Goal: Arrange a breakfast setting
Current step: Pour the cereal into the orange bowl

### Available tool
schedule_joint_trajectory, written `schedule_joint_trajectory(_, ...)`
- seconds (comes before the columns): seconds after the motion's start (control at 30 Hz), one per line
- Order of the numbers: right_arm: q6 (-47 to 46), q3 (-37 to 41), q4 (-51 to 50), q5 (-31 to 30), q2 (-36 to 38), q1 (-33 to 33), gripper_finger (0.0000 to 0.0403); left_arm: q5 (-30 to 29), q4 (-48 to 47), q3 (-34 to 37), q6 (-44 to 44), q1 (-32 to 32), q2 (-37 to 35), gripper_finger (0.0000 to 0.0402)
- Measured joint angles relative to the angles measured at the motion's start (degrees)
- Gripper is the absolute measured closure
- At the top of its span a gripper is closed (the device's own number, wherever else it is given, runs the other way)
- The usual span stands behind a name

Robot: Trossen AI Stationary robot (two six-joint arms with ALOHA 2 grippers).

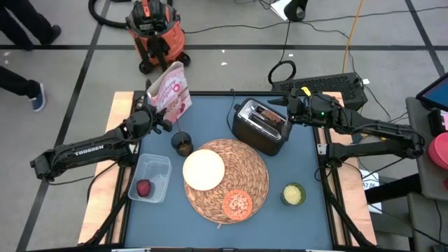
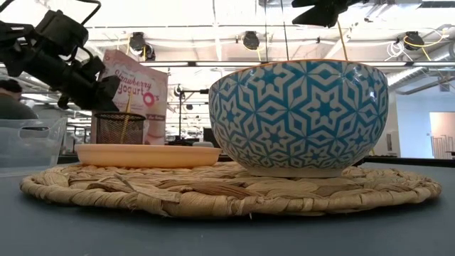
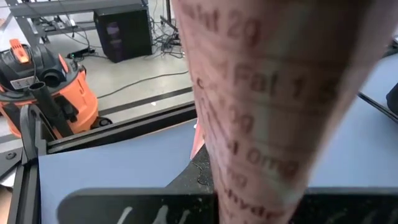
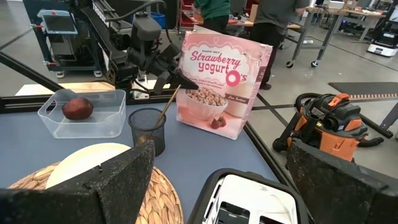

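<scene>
**Left hand at the cereal box: set it down square**

Left hand is clenched on the pink-white cereal box at the surface's far-left edge, just behind the dark cup with its wooden spoon. Judgement: keep the box upright, lower it flat, clear of the cup, and release only once it stands. Placemat carries the bowl and orange dish. Fruit sits in the tub. Right hand waits released over the toaster.

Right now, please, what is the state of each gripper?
Left gripper: closed on the cereal box.
Right gripper: open, holding nothing, by the toaster.
</scene>
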State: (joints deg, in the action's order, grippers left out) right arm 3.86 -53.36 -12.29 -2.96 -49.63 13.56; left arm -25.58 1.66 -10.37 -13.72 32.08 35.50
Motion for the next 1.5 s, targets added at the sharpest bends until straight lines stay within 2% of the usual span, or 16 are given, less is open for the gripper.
schedule_joint_trajectory(0.2,0.0,0.0,0.0,0.0,0.0,0.0,0.0048,0.0,0.5,0.1,0.0,0.0,0.0,0.0396)
schedule_joint_trajectory(0.3,0.0,0.0,0.0,0.0,0.0,0.0,0.0048,0.1,0.6,0.1,-0.1,0.0,0.1,0.0378)
schedule_joint_trajectory(0.77,0.1,0.0,0.0,0.0,0.0,0.0,0.0048,0.2,1.3,0.2,-1.8,0.0,0.2,0.0224)
schedule_joint_trajectory(1.0,0.1,0.0,0.0,0.0,0.0,0.0,0.0048,0.0,1.4,0.2,-1.8,0.0,0.1,0.0166)
schedule_joint_trajectory(1.23,0.1,0.0,0.0,0.0,0.0,0.0,0.0048,0.0,1.4,0.2,-1.5,0.0,0.1,0.0137)
schedule_joint_trajectory(1.5,0.1,0.0,0.0,0.0,0.0,0.0,0.0048,-1.2,1.5,0.2,-0.6,0.0,0.1,0.0135)
